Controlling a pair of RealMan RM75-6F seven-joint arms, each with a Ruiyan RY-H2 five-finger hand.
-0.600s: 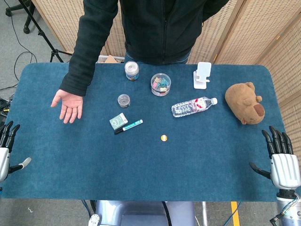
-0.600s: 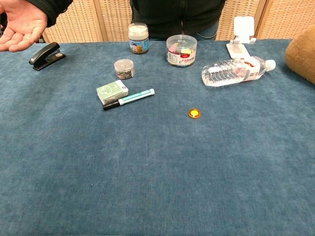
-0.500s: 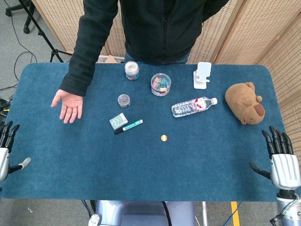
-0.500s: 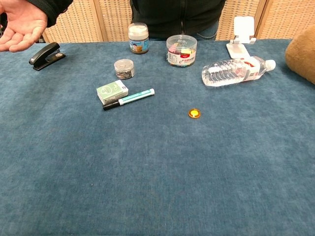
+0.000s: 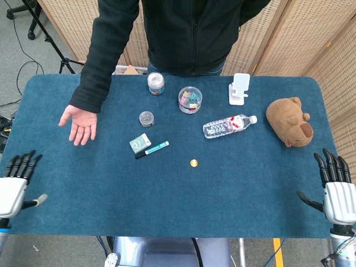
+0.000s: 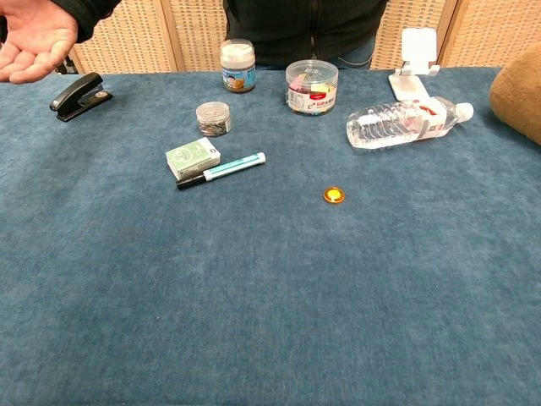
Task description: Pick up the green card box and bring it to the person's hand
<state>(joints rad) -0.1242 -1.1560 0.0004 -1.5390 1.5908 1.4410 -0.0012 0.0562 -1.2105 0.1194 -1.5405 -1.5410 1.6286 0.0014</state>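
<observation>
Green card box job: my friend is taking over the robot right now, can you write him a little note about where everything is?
Left robot hand: open, holding nothing, at the near left table edge.
Right robot hand: open, holding nothing, at the near right edge.
Green card box: flat on the blue table, right beside the marker.
Person's hand: palm up, waiting to the left of the box.
Done: nothing.
Left: pick up the box, probably with the left robot hand, and carry it to the palm.
</observation>
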